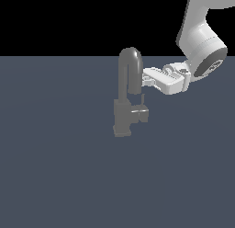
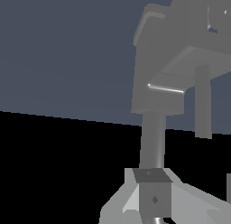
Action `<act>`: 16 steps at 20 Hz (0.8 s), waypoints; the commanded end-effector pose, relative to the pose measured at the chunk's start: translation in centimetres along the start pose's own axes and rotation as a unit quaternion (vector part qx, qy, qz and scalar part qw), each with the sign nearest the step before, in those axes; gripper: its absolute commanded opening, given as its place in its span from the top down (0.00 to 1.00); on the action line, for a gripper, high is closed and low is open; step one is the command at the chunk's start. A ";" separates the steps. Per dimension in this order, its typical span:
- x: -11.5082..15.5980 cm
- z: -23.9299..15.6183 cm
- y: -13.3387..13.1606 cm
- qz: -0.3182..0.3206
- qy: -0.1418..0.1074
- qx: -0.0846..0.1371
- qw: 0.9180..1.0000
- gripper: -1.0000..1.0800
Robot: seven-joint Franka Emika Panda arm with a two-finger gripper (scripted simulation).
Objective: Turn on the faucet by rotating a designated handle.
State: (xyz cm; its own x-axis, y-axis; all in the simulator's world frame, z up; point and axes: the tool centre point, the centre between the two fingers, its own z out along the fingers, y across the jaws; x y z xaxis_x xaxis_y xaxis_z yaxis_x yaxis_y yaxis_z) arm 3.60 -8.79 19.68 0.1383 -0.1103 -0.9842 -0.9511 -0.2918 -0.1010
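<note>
The dull grey faucet stands mid-scene with its square base column and tall arched spout. The handle, a small boxy lever with a thin upright tab, juts from the column toward the exterior view's right. My gripper reaches in from the right, level with the spout's down-turned end and just above the handle's tab, fingers together and empty. In the wrist view the fingertips sit right in front of the spout, with the base column and the handle's tab beyond.
The faucet stands on a flat blue-grey surface. My white arm comes down from the upper right of the exterior view.
</note>
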 end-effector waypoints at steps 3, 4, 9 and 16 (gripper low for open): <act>2.8 0.3 -0.1 0.030 -0.037 0.032 0.998 1.00; 3.3 0.4 0.0 0.035 -0.043 0.038 0.998 1.00; 4.9 0.9 0.0 0.054 -0.065 0.057 0.995 1.00; 5.3 1.0 0.1 0.058 -0.070 0.062 0.994 1.00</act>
State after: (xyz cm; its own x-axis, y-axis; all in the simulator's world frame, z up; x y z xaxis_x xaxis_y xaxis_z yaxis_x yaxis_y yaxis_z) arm 3.97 -8.45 14.29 -0.0053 -0.0013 -1.0000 -0.9862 -0.1657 0.0054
